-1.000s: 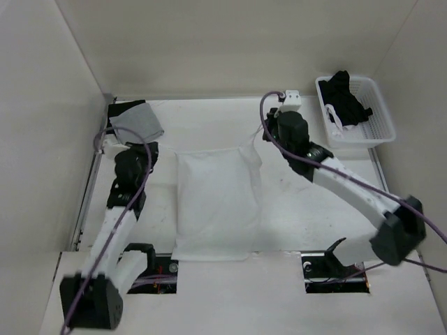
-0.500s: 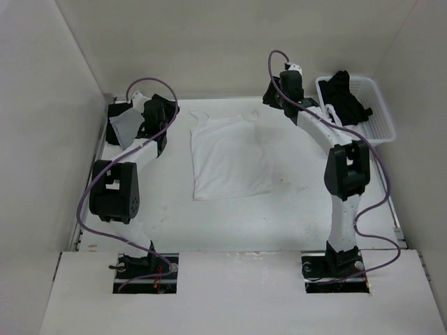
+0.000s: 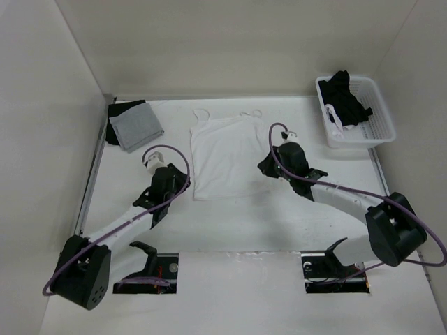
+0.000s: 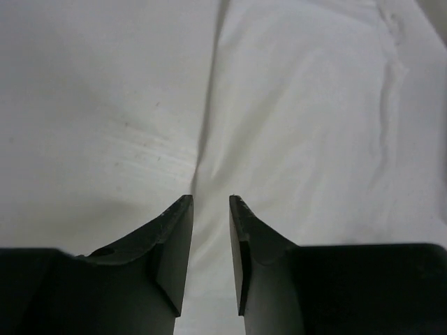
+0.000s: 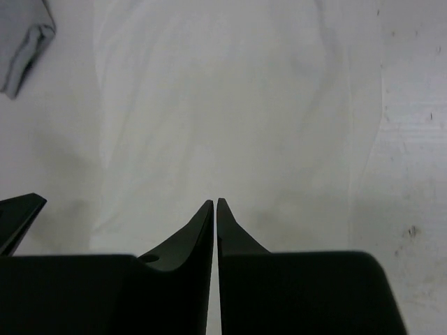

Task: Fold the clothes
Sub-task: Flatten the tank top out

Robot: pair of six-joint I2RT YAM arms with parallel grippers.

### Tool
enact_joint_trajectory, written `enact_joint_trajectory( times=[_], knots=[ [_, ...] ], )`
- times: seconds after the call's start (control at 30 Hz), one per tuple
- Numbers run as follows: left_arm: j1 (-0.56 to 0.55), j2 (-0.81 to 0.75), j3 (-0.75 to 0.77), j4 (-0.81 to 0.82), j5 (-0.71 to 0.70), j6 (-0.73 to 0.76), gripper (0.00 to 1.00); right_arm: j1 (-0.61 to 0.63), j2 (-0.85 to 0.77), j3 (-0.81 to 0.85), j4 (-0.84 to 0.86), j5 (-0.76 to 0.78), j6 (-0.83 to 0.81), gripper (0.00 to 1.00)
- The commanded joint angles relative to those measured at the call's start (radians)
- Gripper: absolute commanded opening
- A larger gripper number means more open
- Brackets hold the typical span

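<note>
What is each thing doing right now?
Top, lying flat, straps at the far end.
Grey cloth, lying in the far left corner.
Basket, holding black clothes.
Left gripper, open, over the top's left edge.
Right gripper, shut, over the top.

**White top (image 3: 229, 157) spread flat on the middle of the table (image 3: 307, 209)**

The top is one thin, soft white piece, lying flat and open in a roughly rectangular shape. Its two narrow loop straps (image 3: 202, 112) are at the far edge, and the straight hem is at the near edge. The right side slants a little outward toward the hem. In the wrist views, soft long creases run over the fabric (image 4: 314, 125) (image 5: 223, 105)
</note>
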Motion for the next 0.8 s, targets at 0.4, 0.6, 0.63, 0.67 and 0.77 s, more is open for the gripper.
enact_joint_trajectory(
  times=[0.4,0.6,0.63,0.67,0.77],
  knots=[
    [-0.018,0.038,-0.081,-0.023,0.243,-0.065,0.41,0.037,-0.214,-0.271,0.124,0.037,0.068,0.22],
    [-0.033,0.095,-0.063,-0.006,0.244,-0.067,0.27,-0.029,-0.203,-0.319,0.129,0.053,0.088,0.35],
    [-0.033,0.095,-0.058,-0.006,0.244,-0.067,0.21,-0.040,-0.188,-0.319,0.129,0.051,0.091,0.37],
    [-0.033,0.086,-0.053,-0.009,0.246,-0.068,0.15,-0.049,-0.168,-0.313,0.129,0.045,0.094,0.39],
    [-0.023,0.015,-0.046,-0.024,0.253,-0.071,0.07,-0.060,-0.093,-0.264,0.123,0.030,0.084,0.42]
  ],
)
